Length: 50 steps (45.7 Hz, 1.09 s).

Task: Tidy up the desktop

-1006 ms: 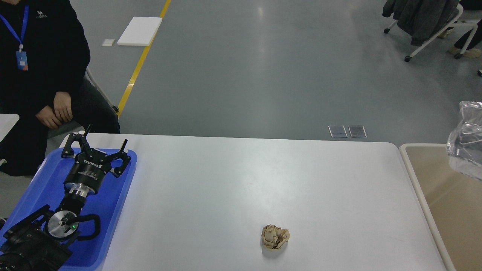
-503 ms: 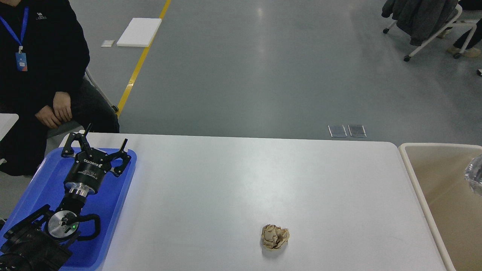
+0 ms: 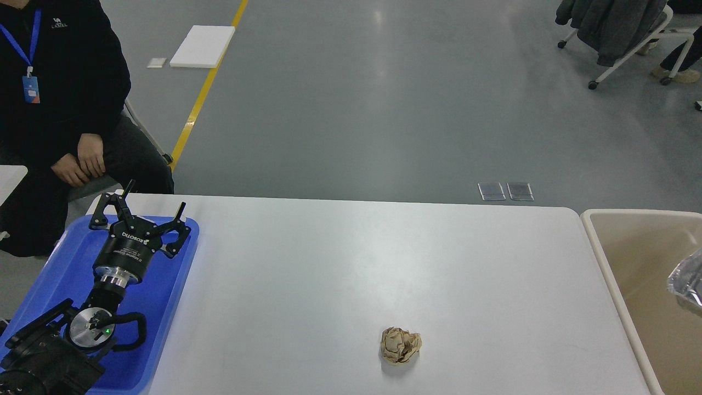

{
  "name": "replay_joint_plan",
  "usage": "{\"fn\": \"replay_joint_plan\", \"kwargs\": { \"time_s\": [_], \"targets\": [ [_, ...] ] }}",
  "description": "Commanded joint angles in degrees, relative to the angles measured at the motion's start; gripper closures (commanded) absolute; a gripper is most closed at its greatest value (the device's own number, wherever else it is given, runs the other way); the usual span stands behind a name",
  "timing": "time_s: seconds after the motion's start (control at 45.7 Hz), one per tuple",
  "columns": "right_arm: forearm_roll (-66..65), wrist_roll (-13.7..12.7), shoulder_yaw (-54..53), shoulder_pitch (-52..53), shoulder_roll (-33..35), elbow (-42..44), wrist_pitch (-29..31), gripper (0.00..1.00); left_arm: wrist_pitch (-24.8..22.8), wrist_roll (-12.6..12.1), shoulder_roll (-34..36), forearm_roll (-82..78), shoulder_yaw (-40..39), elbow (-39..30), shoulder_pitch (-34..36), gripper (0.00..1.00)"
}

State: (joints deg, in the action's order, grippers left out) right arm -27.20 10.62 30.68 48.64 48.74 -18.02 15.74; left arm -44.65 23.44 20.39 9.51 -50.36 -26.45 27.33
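Brown crumpled paper ball (image 3: 401, 345) sits on the desktop (image 3: 351, 263), well right of my left gripper (image 3: 147, 211), jaws spread, empty, over the blue tray (image 3: 159, 307); right gripper unseen.

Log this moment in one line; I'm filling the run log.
left gripper: open, over blue tray | right gripper: not in view | crumpled paper ball: on desktop | beige bin: right of desktop

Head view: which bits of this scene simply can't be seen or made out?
- Right gripper: outside the head view altogether.
- Crinkled clear plastic over the beige bin: cut by the right edge, so what holds it is unseen.
- Blue tray: the left gripper and its arm cover much of its floor.
- Seated person: head cut off by the top edge.
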Motion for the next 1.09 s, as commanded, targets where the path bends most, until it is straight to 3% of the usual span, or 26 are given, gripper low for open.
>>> {"fn": "replay_joint_plan", "kwargs": {
  "time_s": [0.0,0.591,0.612,0.678,0.722,0.897,1.072],
  "targets": [
    [0.0,0.0,-4.0,-7.1,-6.0,8.2,-3.5,1.00,0.0,-0.1,0.0,0.0,0.0,0.0,0.0,0.01],
    [0.0,0.0,-6.7,-9.7,-8.0,8.8,-8.1,1.00,0.0,0.0,0.0,0.0,0.0,0.0,0.0,0.01],
    [0.0,0.0,-6.9,-9.5,-8.0,8.8,-8.3,0.94,0.0,0.0,0.0,0.1,0.0,0.0,0.0,0.01],
    [0.0,0.0,-7.6,-9.3,-7.7,8.8,-9.2,0.61,0.0,0.0,0.0,0.0,0.0,0.0,0.0,0.01],
    [0.0,0.1,-8.5,-9.3,-7.8,8.8,-10.5,0.50,0.0,-0.1,0.0,0.1,0.0,0.0,0.0,0.01],
    [0.0,0.0,-9.3,-9.6,-7.9,8.6,-13.1,0.30,0.0,-0.1,0.0,0.1,0.0,0.0,0.0,0.01],
    [0.0,0.0,-9.2,-9.0,-7.5,7.8,-12.3,0.23,0.0,0.0,0.0,0.0,0.0,0.0,0.0,0.01]
  ]
}}
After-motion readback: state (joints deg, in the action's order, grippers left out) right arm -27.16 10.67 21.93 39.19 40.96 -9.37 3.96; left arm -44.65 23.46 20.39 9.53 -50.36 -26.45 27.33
